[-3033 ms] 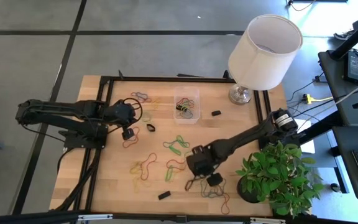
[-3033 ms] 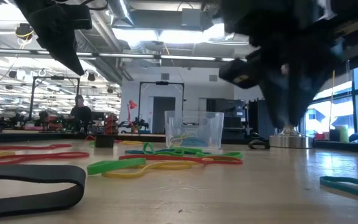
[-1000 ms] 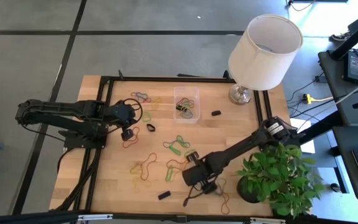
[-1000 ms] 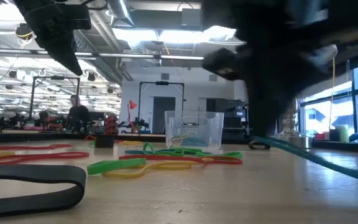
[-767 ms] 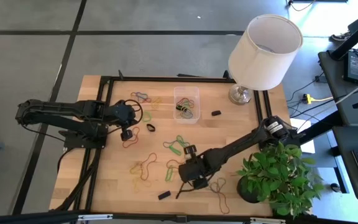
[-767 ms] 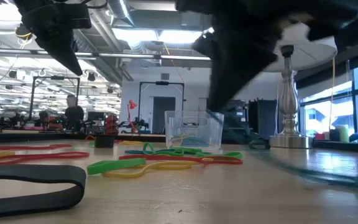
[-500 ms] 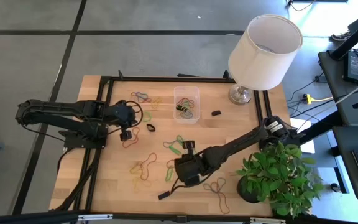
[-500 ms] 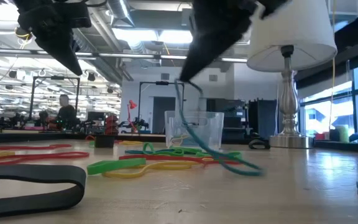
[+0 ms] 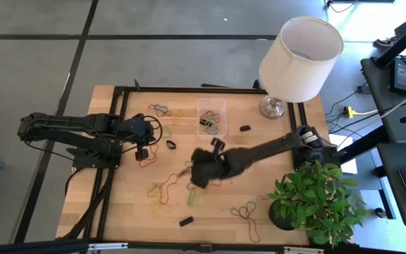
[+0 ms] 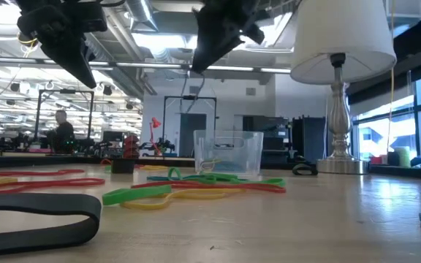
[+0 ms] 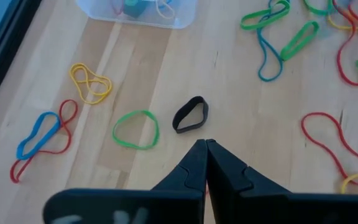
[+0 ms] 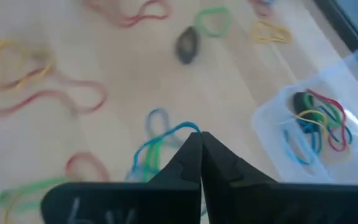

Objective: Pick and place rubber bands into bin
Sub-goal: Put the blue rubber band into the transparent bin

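The bin (image 9: 211,118) is taken as landmark; it already holds several bands. The right gripper (image 12: 199,138), raised some way short of the bin, is closed on a blue rubber band (image 12: 160,134) pinched at the tips. A thin, dangling hold is judged liable to slip or snag loose bands (image 9: 162,189) below. The left gripper (image 11: 205,144) is closed, empty, beside the bin over a black band (image 11: 191,115).

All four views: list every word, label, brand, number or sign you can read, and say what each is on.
None can be read.
The small clear plastic bin, the white lampshade and the light wooden table carry no print.
The open laptop's screen at the high view's right edge is too small to read.
The hall behind the low view shows no legible sign.
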Controlling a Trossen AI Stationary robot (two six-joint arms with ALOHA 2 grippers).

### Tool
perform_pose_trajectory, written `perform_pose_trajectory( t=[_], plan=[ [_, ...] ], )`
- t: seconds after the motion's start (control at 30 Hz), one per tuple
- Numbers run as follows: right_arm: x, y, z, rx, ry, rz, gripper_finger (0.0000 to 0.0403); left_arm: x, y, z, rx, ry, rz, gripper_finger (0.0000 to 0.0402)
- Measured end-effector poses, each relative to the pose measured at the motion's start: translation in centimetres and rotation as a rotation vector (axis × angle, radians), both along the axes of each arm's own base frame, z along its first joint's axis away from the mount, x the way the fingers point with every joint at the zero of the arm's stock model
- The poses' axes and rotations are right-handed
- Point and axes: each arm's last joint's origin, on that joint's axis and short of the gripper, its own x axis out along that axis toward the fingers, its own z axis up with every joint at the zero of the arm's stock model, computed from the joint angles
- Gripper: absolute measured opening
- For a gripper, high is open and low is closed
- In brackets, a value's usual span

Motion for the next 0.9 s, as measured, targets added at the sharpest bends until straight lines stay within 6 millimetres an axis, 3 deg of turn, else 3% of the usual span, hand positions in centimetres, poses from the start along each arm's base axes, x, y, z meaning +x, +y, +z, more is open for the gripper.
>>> perform_pose_trajectory(
  t=[0.13, 0.4, 0.6, 0.9],
  plan=[
    [1.2, -3.8, 1.5, 0.019, -0.056, -0.091, 0.0000, 0.0, 0.0, 0.0, 0.036, 0.013, -0.050, 0.0003],
    [2.9, -11.8, 5.5, 0.015, -0.175, -0.092, 0.0000, 0.0, 0.1, 0.0, 0.081, 0.023, -0.058, 0.0002],
    [2.5, -17.7, 7.4, -0.056, -0.186, -0.127, 0.0000, 0.0, 0.3, 0.1, 0.138, 0.028, -0.016, 0.0003],
    [0.9, -24.5, 7.4, -0.047, -0.161, -0.156, 0.0000, -0.1, 0.5, 0.1, 0.211, 0.034, 0.040, 0.0002]
  ],
)
